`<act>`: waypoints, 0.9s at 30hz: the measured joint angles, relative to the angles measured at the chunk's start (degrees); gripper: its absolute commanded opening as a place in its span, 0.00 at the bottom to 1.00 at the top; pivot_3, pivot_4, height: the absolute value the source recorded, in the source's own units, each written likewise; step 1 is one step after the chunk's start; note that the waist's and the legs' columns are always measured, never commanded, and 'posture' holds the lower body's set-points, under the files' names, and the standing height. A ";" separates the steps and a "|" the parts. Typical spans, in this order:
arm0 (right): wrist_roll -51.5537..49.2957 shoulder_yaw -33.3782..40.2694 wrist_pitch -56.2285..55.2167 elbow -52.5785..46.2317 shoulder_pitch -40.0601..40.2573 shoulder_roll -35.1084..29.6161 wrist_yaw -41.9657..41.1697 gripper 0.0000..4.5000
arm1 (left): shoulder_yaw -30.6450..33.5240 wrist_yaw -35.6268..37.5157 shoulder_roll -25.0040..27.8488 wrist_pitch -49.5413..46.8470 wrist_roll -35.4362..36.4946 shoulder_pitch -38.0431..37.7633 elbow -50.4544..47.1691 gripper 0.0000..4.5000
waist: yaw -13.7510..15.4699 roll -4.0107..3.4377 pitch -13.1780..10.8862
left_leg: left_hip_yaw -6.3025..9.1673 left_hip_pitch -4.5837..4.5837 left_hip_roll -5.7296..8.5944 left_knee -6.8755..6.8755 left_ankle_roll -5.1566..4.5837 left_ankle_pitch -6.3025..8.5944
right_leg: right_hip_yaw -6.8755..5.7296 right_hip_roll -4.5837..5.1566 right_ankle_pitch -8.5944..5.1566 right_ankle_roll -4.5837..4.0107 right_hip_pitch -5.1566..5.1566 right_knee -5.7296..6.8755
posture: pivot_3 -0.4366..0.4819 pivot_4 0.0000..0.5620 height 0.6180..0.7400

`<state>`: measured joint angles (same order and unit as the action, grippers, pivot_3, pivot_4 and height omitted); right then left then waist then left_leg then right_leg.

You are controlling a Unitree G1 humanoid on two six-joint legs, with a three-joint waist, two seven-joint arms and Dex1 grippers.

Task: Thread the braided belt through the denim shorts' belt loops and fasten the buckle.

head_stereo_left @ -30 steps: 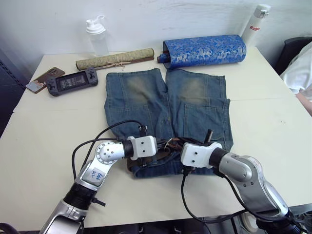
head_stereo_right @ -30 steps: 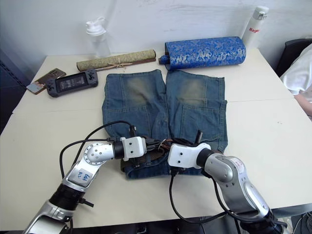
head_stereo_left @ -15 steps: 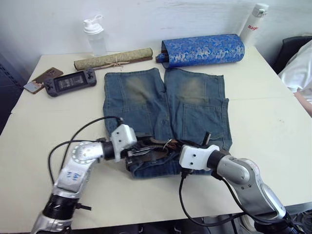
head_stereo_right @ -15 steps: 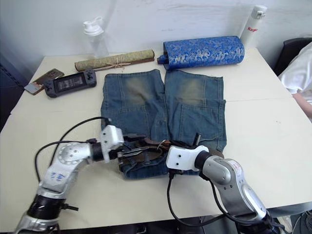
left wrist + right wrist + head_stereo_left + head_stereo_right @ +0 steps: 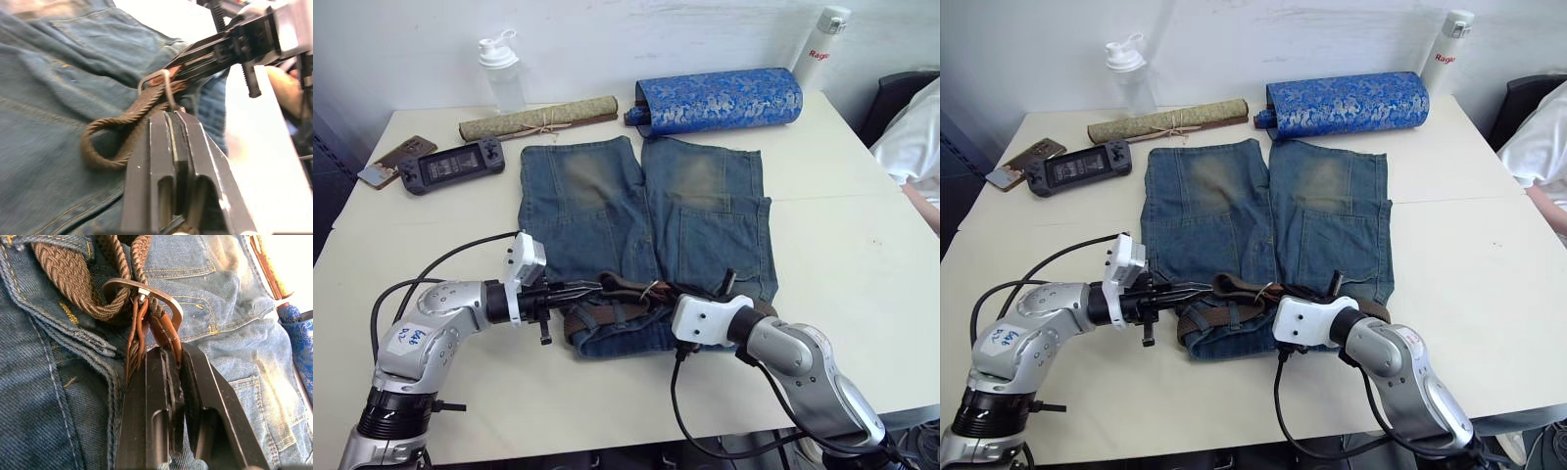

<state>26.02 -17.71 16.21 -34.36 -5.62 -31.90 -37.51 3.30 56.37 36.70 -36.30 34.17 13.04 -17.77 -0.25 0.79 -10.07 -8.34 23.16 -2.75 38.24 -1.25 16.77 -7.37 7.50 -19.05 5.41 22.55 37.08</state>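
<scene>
The denim shorts (image 5: 607, 196) lie flat mid-table, waistband toward me. The braided belt (image 5: 615, 285) runs along the waistband and bunches in a brown loop at its middle. My right gripper (image 5: 168, 355) is shut on the brown leather tab just behind the silver buckle (image 5: 166, 301); the head views show this gripper (image 5: 664, 292) at the waistband's centre. My left gripper (image 5: 595, 287) reaches in from the left and is shut on nothing, its tips just left of the belt's brown loop. A denim belt loop (image 5: 54, 241) crosses the strap.
Along the far edge stand a clear bottle (image 5: 499, 73), a rolled mat (image 5: 538, 117), a blue brocade roll (image 5: 720, 98) and a white flask (image 5: 822, 44). A game console (image 5: 450, 164) and a phone (image 5: 384, 162) lie far left. A person (image 5: 920, 137) sits at the right.
My left arm has swung out to the left, and its gripper has drawn back from the waistband's middle. The right gripper has stayed on the buckle tab.
</scene>
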 measured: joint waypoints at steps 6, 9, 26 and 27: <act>0.31 0.07 0.05 -0.30 0.23 0.00 0.05 0.00 | -5.57 1.48 2.24 4.70 -5.59 -4.27 -1.37 0.02 | 0.14 0.00 0.00 | 0.00 0.00 0.03 0.02 0.01 0.00 | 0.01 0.03 0.00 0.00 0.00 -0.05 | 0.48 0.27 0.82; 0.55 0.12 0.07 -0.53 0.37 0.00 0.05 0.00 | -10.99 -0.64 2.90 11.76 -14.33 -4.17 1.93 0.02 | 0.22 0.01 0.01 | 0.00 -0.02 0.02 0.02 0.01 0.01 | 0.00 0.03 -0.01 -0.02 -0.01 -0.03 | 0.48 0.27 0.82; -1.97 10.61 -3.69 -8.89 16.17 -2.60 1.14 0.00 | -13.47 -3.25 0.85 17.55 -19.40 -4.34 4.89 0.02 | 0.36 -0.47 0.67 | -0.02 -0.25 0.03 -0.10 -0.01 0.03 | 0.05 0.07 -0.03 -0.03 -0.15 -0.03 | 0.48 0.27 0.82; -2.57 14.01 -4.47 -9.00 18.28 -3.88 1.30 0.00 | -13.15 -3.23 0.84 17.82 -19.01 -4.97 4.97 0.02 | 0.37 -0.46 0.73 | -0.05 -0.36 0.03 -0.13 -0.01 0.06 | 0.08 0.07 -0.04 -0.02 -0.23 -0.07 | 0.48 0.27 0.82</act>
<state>23.45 -3.70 11.74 -43.36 12.65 -35.77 -36.21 -9.86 53.14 37.54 -18.48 15.16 8.07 -12.80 0.11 0.33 -9.34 -8.38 22.80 -2.72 38.10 -1.27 16.83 -7.29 7.57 -19.09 5.40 22.32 37.01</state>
